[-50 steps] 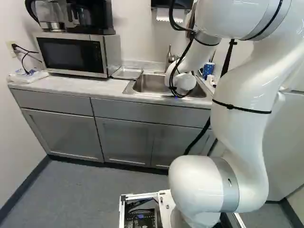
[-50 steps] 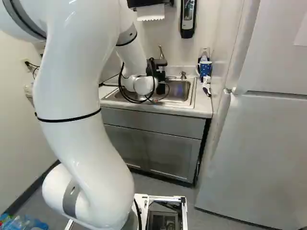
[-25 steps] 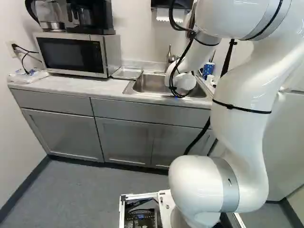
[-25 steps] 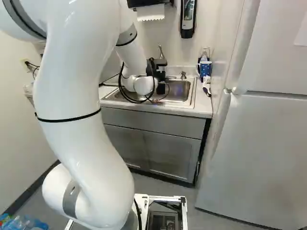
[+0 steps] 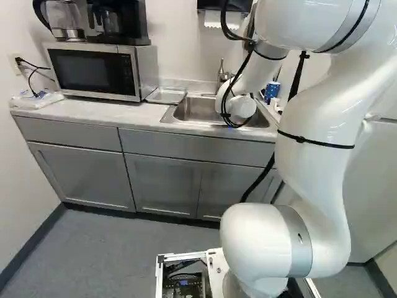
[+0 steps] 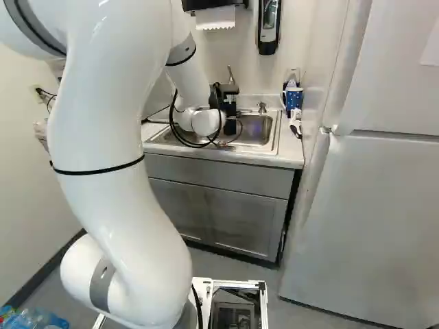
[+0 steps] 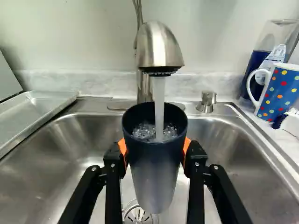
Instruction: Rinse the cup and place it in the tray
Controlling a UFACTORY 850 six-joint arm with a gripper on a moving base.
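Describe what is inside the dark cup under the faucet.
A stream from the faucet falls into the cup, where bubbling water shows below the rim; it hides whatever lies deeper.

And we count: one sink (image 7: 233,158), one faucet (image 7: 160,44) over it, one drain (image 7: 138,215), one metal nozzle (image 7: 206,101) alongside! Drinkware makes two, one dark cup (image 7: 153,170) and one dotted mug (image 7: 281,91). One tray (image 7: 37,111) on the counter, just the one! One arm (image 6: 103,137), one gripper (image 6: 230,104), two fingers (image 7: 112,179), two orange pads (image 7: 123,146). Over to the appliances: one microwave (image 5: 93,71), one refrigerator (image 6: 370,219). Down below, three cabinet doors (image 5: 84,174) under two drawer fronts (image 5: 68,133)! On the wall, one paper towel dispenser (image 6: 206,4) and one upright dispenser (image 6: 269,27). Two counted there!
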